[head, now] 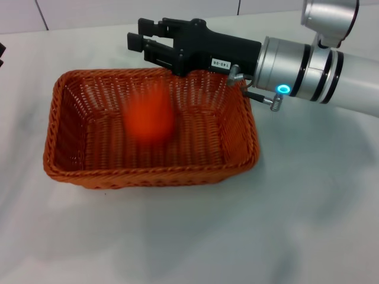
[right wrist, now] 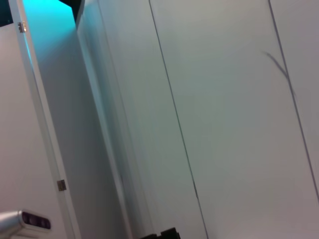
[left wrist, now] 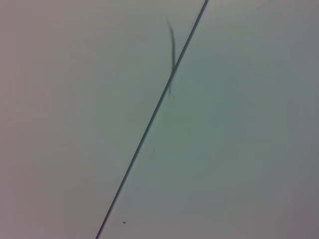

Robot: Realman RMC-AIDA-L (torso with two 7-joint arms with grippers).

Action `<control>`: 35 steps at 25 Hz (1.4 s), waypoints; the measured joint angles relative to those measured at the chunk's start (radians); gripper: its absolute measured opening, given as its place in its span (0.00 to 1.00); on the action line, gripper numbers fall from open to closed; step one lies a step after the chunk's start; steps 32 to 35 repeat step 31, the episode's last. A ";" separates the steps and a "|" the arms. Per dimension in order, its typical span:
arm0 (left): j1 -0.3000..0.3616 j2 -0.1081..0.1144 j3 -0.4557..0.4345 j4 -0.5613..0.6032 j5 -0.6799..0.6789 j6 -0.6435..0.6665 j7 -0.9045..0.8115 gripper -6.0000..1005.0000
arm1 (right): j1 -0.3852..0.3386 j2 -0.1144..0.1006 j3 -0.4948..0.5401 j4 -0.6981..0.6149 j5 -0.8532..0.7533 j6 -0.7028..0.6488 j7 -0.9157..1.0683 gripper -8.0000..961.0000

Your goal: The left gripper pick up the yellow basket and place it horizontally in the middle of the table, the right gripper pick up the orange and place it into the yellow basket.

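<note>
The yellow basket (head: 237, 118), its wicker looking orange-brown, lies lengthwise across the middle of the white table (head: 308, 225). The orange (head: 149, 118) is inside it, left of centre, and looks smeared by motion. My right gripper (head: 141, 34) hovers over the basket's far rim. It is open and empty, with its fingers pointing left and apart from the orange. Only the dark tips of my left gripper (head: 2, 54) show at the left edge of the head view, away from the basket. Neither wrist view shows the basket or the orange.
My right arm (head: 320, 71) reaches in from the right above the table behind the basket. White wall panels stand beyond the table's far edge (head: 77, 26). The wrist views show mostly pale panels with thin seams (left wrist: 149, 119).
</note>
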 joint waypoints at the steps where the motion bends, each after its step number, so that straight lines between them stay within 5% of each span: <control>1: 0.002 0.000 0.000 0.000 -0.001 0.000 0.000 0.73 | -0.003 0.000 0.002 0.000 -0.001 0.001 0.000 0.30; 10: 0.006 -0.001 0.000 -0.002 -0.002 0.012 0.000 0.73 | -0.058 -0.005 0.022 0.002 0.038 -0.001 -0.042 0.69; 14: 0.009 -0.002 -0.005 -0.005 -0.004 0.019 0.000 0.73 | -0.150 -0.003 0.024 0.004 0.234 -0.012 -0.193 0.88; 24: 0.042 -0.003 -0.029 -0.026 -0.087 0.070 0.084 0.73 | -0.258 -0.005 0.084 0.169 0.677 -0.065 -0.603 0.91; 31: 0.055 -0.006 -0.156 -0.201 -0.257 0.155 0.387 0.73 | -0.284 -0.006 0.240 0.233 0.796 -0.056 -0.625 0.91; 35: 0.055 -0.006 -0.156 -0.201 -0.257 0.155 0.387 0.73 | -0.284 -0.006 0.240 0.233 0.796 -0.056 -0.625 0.91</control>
